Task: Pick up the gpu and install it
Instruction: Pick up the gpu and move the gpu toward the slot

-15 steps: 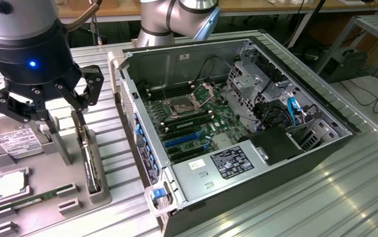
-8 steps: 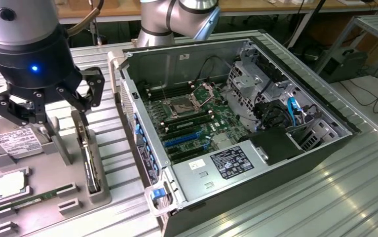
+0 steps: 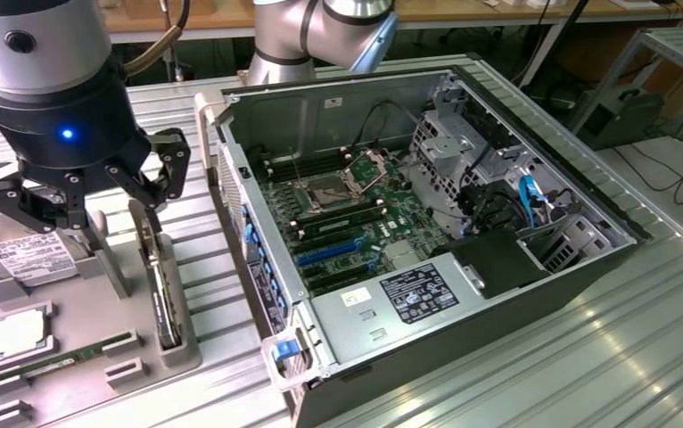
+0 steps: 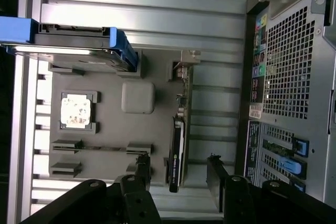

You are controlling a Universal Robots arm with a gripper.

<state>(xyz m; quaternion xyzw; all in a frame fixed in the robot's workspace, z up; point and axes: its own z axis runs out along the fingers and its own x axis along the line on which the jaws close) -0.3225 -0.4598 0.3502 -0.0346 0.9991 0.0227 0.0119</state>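
1. Aluminium, ribbed in long slats, makes up your counter (image 3: 591,357). On it lies a matte grey tray (image 3: 92,316) with moulded slots, beside an open computer case (image 3: 484,334) of dark sheet metal with a green motherboard (image 3: 354,201) inside.
2. The gpu (image 3: 163,285) stands on edge in one tray slot. It is thin, flat and rectangular, and the wrist view shows a silver bracket at one end of the gpu (image 4: 179,124).
3. The tray also carries a boxy hard drive (image 3: 27,254) with a white label, a square silvery chip (image 3: 20,332) and a slim green memory stick (image 3: 62,361).
4. Your arm hangs upright at the exterior view's left, with the hand (image 3: 121,223) pointing straight down over the tray.
5. The hand (image 4: 177,157) is spread wide and grasps nothing. Its black fingers (image 4: 142,166) stand on either side of the gpu's dark end, with a gap on each side.
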